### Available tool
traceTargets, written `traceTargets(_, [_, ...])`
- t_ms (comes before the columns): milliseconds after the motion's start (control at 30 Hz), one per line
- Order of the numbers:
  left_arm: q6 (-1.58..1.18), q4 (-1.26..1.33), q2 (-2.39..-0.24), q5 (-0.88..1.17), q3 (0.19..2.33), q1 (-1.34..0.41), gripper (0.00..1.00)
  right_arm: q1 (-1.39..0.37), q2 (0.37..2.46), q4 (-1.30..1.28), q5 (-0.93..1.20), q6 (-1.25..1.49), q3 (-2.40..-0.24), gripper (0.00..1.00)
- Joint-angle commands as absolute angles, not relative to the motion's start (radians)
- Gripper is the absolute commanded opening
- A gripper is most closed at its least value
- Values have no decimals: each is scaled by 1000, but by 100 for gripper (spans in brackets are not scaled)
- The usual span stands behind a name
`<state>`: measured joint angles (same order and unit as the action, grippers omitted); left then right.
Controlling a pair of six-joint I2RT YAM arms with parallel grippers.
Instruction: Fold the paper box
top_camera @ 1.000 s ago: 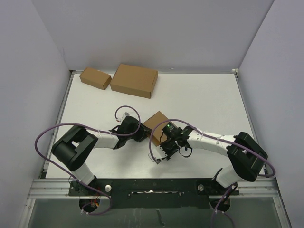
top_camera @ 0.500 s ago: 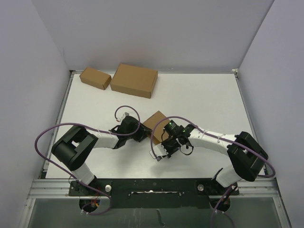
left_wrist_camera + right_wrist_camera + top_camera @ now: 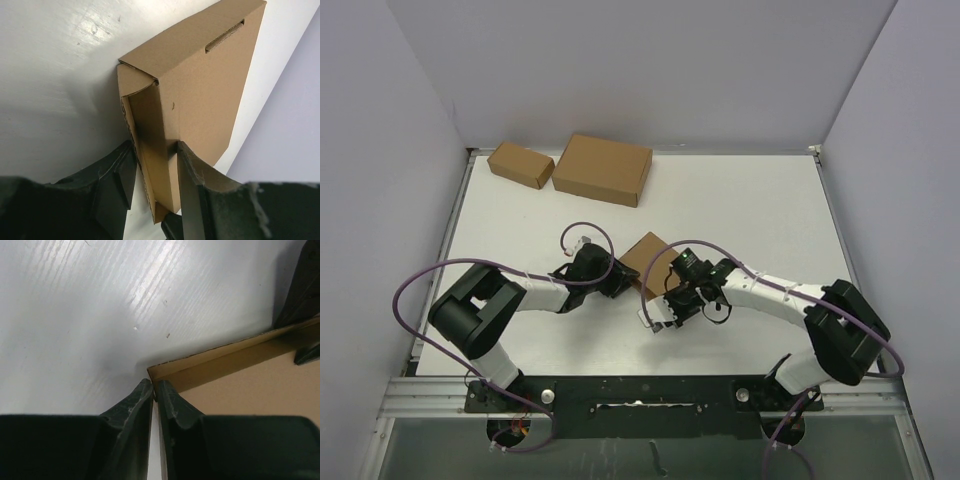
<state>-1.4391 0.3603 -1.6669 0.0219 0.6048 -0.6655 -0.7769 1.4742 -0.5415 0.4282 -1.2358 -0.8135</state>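
Paper box (image 3: 200, 90), clamped at its side wall by our left claw (image 3: 155, 150), could twist loose, since our right claw (image 3: 154, 384), nearly together, only meets its corner.

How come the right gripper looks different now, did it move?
Yes. The right gripper slid a little away from the metal rail, toward the big box at the back.
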Motion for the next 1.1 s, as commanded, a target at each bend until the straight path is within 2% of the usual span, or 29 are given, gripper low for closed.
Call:
traceTargets(0, [-1425, 271, -1706, 30, 595, -666, 33, -744, 1395, -543, 481, -1225, -834, 15])
traceTargets(233, [-1438, 279, -1708, 37, 597, -667, 33, -705, 1332, -598, 608, -1188, -841, 32])
traceTargets(667, [-1489, 293, -1696, 42, 592, -671, 34, -734, 1325, -465, 501, -1010, -774, 73])
traceTargets(1067, [-1598, 298, -1661, -11, 548, -694, 33, -841, 1417, -275, 207, -866, -760, 77])
